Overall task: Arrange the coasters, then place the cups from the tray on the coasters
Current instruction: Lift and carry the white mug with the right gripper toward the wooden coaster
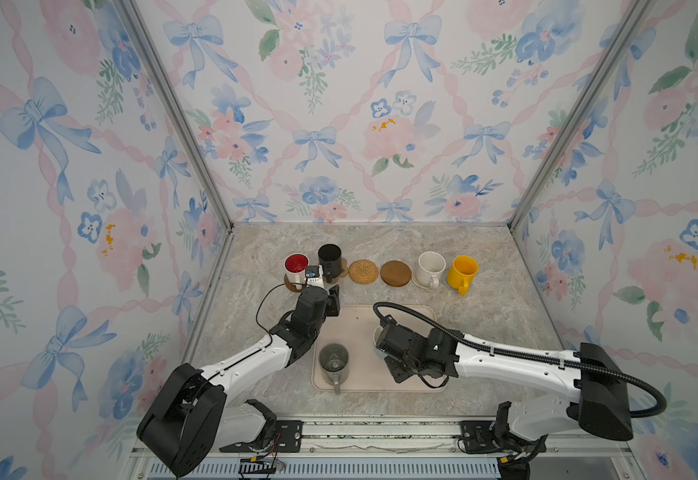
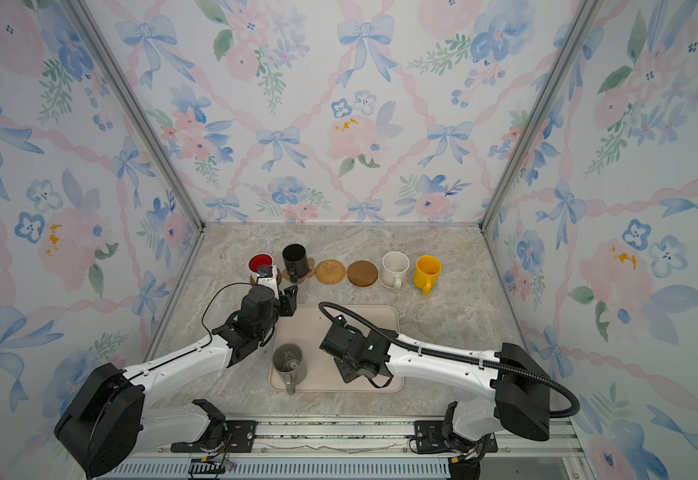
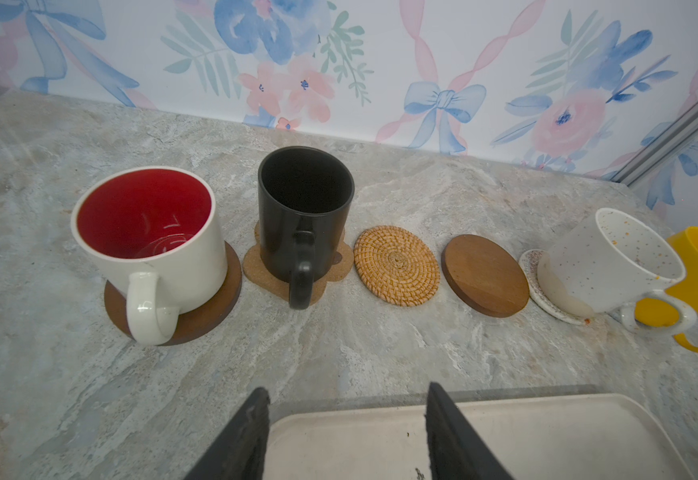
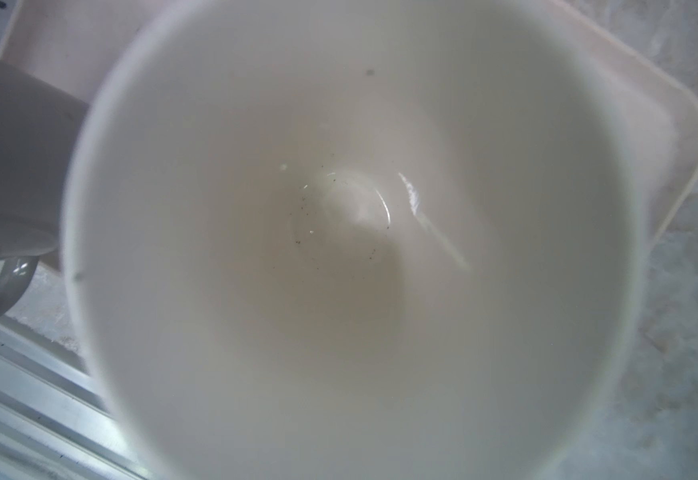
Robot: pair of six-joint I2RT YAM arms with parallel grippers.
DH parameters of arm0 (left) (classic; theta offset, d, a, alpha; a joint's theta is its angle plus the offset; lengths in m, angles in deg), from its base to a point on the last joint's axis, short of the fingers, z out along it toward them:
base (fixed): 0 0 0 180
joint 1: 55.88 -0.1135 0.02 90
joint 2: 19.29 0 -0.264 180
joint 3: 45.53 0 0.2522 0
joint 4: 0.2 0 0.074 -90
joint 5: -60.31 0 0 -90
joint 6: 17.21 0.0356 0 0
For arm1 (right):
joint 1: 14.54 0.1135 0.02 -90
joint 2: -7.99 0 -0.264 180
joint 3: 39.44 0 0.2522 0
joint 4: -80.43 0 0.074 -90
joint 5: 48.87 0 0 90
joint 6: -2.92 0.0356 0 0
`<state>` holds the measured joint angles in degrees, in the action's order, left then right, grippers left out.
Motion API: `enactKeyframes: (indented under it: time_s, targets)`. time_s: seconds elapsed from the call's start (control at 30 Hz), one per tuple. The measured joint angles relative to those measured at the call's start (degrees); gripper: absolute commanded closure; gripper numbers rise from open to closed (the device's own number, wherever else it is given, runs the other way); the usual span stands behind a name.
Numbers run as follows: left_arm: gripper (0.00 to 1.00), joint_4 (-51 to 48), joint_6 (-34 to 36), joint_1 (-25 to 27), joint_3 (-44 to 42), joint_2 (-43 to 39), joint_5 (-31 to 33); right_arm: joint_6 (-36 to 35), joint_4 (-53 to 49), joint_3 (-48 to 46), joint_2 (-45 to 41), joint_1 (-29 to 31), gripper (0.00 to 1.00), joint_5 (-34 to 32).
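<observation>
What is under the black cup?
A brown paw-shaped coaster lies under the black cup. Its lumpy edges peek out on both sides of the cup. The middle of the coaster is covered by the cup, so that part cannot be seen.

A marble-patterned tabletop (image 1: 484, 332) filled the lower centre of both top views. Across its middle ran six coasters, left to right: a dark wooden disc (image 3: 225, 295), a cork paw-shaped mat (image 3: 252, 262), a rattan round (image 1: 363, 271), a second dark wooden disc (image 1: 396, 273), a cream woven round (image 3: 531, 270) and a pale blue-grey round (image 2: 414, 279). Below them lay a beige tray (image 1: 355, 324).
</observation>
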<state>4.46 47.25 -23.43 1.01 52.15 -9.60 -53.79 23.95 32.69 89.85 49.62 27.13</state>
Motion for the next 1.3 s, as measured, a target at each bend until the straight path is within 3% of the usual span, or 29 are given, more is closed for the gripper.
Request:
enactKeyframes:
  time_s: [0.4,0.7,1.3]
  targets:
    - [0.44,0.9,0.0,-1.3,-0.9,0.0,-1.6,-9.9,0.2,8.2,0.7,-16.1,1.00,-3.4]
    - [0.44,1.7,0.0,-2.0,-1.1,0.0,-2.5,-16.6,3.3,18.2,10.7,-24.5,1.00,-0.8]
    - [0.43,1.9,0.0,-3.6,-2.6,-1.7,-3.1,-20.3,3.9,31.9,26.1,-32.2,1.00,4.3]
